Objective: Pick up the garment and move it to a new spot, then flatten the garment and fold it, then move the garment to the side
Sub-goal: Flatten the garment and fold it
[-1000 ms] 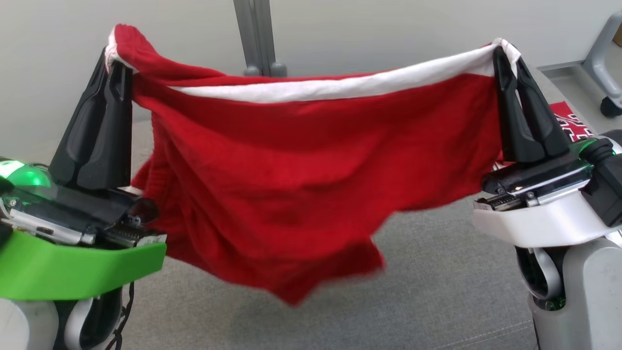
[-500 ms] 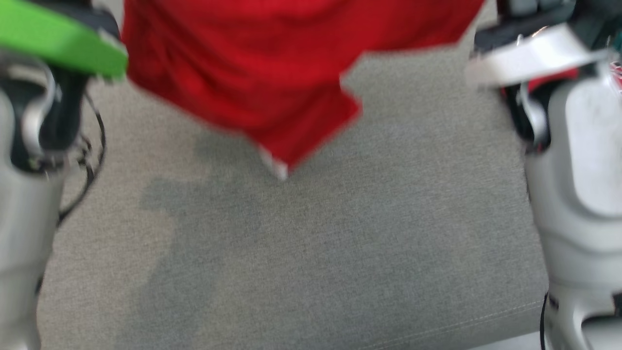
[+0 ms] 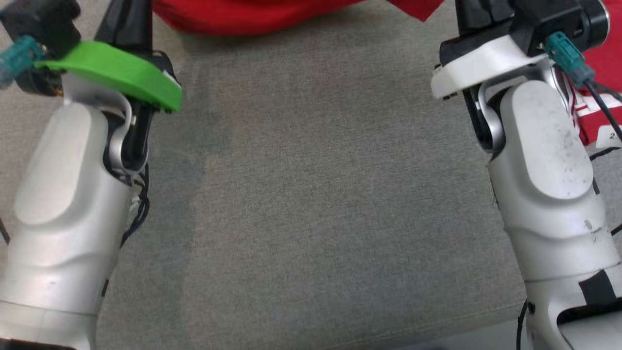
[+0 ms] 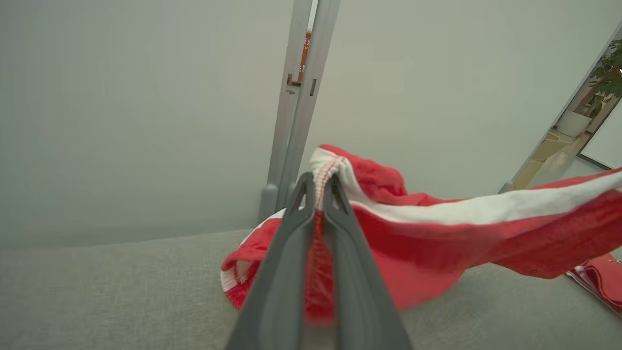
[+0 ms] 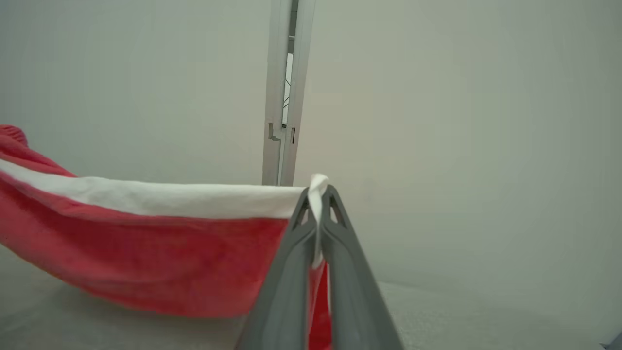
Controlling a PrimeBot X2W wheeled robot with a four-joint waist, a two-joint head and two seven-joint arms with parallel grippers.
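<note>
The garment [image 4: 437, 233], red with a white band along its top edge, hangs stretched between the two claws above a grey fabric surface [image 3: 311, 204]. In the left wrist view the left claw [image 4: 319, 181] is pinched shut on one bunched corner at the middle of the frame, and the cloth runs off to the right edge. In the right wrist view the right claw [image 5: 318, 192] is clamped tight on the white band [image 5: 184, 199], and the garment [image 5: 146, 257] sags away to the left.

The head view has just the garment's lower hem [image 3: 243, 17] along its top edge. It shows what the wrist views miss: both pale forearms, the left [image 3: 63, 204] under a green guard [image 3: 116, 73], the right [image 3: 549, 160] under a white guard [image 3: 481, 58].

Whether the hanging folds at lower centre of the left wrist view touch the grey surface is hard to tell.

A second red cloth [image 3: 602, 68] lies at the right edge of the head view and in the lower right of the left wrist view. A grey post [image 4: 296, 121] splits the plain wall behind.
</note>
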